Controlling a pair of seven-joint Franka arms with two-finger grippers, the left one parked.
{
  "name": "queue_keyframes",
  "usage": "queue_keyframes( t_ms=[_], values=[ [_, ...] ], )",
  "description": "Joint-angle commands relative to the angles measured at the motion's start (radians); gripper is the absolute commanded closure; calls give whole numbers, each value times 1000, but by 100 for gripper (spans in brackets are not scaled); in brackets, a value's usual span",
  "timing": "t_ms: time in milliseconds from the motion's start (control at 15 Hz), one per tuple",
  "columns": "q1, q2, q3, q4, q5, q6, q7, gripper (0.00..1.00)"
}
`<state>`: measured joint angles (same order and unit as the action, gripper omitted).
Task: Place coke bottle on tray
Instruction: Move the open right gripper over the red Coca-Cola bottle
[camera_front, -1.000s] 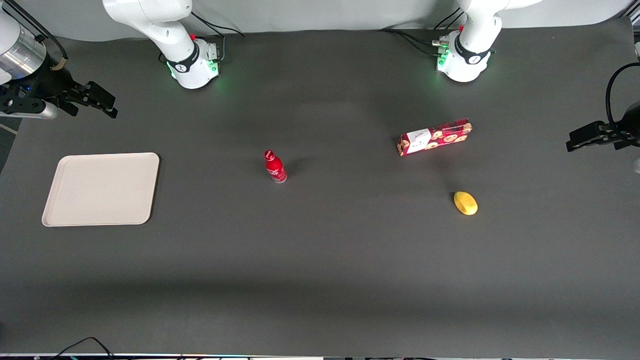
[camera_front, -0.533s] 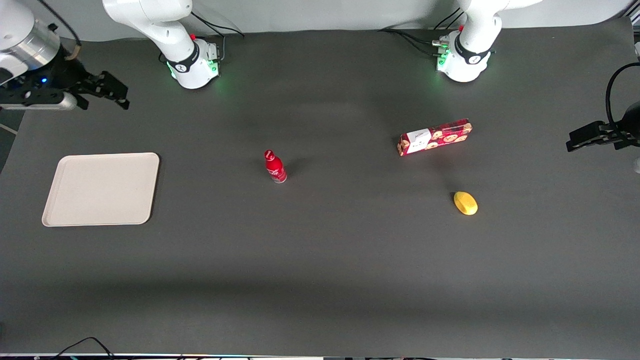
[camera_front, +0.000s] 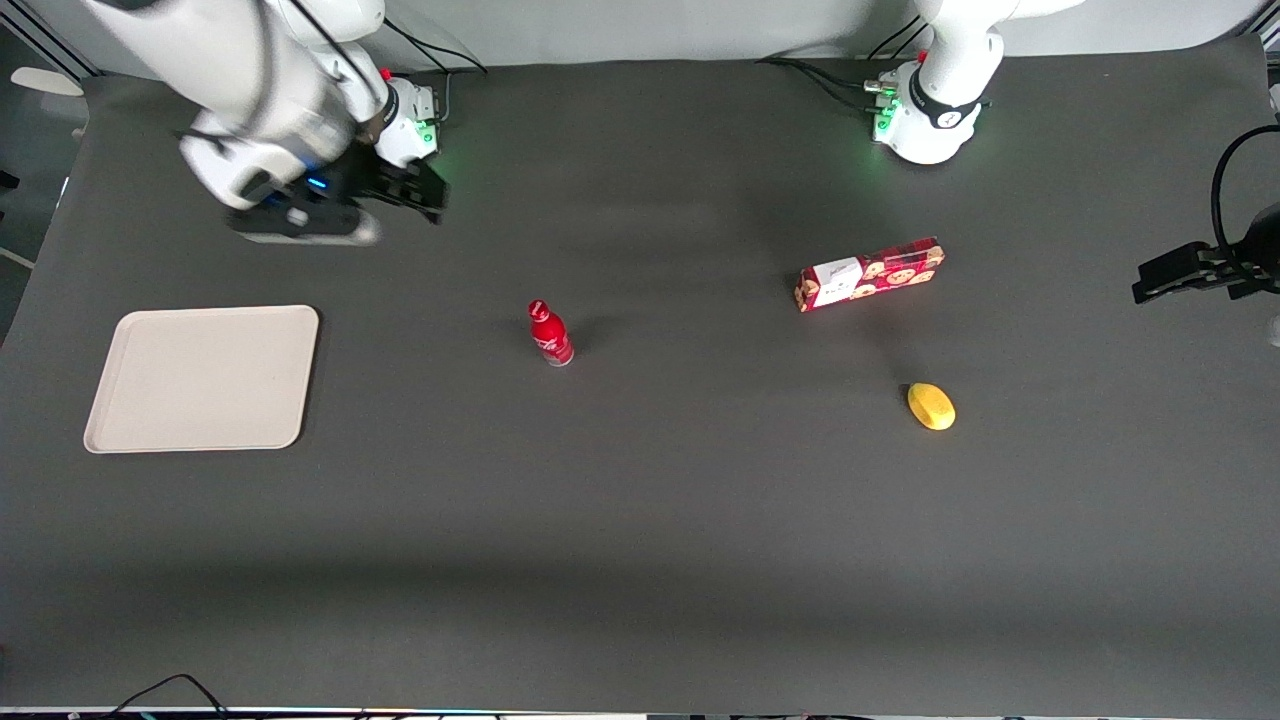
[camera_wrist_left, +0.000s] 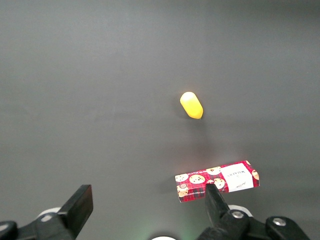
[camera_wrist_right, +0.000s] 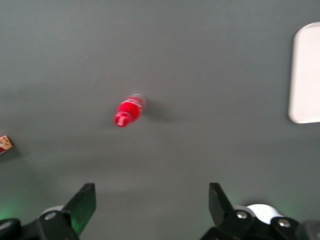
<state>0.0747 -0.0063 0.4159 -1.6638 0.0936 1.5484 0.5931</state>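
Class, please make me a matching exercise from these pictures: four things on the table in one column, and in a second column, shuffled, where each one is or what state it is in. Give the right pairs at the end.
Things
1. coke bottle
2. tray
3. cookie box
4. gripper

Places or states
A. lying flat with nothing on it, at the working arm's end of the table
B. open, in the air, close to its own arm's base
C. standing upright near the middle of the table
D. lying on its side, farther from the front camera than the yellow lemon

Pairs: 1-C, 2-A, 3-D, 4-B
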Motion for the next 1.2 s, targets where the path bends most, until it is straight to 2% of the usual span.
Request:
queue_keyframes(
  t_ms=[0, 200, 333, 533, 800, 1133],
  values=[
    [2, 129, 72, -55, 8, 172, 112, 0],
    [13, 195, 99, -146, -29, 335, 186, 0],
    [14, 251, 115, -184, -107, 406, 238, 0],
    [26, 307, 138, -240, -190, 501, 325, 0],
    [30, 344, 164, -257, -236, 533, 398, 0],
    [30, 318, 172, -312, -238, 535, 404, 0]
  ],
)
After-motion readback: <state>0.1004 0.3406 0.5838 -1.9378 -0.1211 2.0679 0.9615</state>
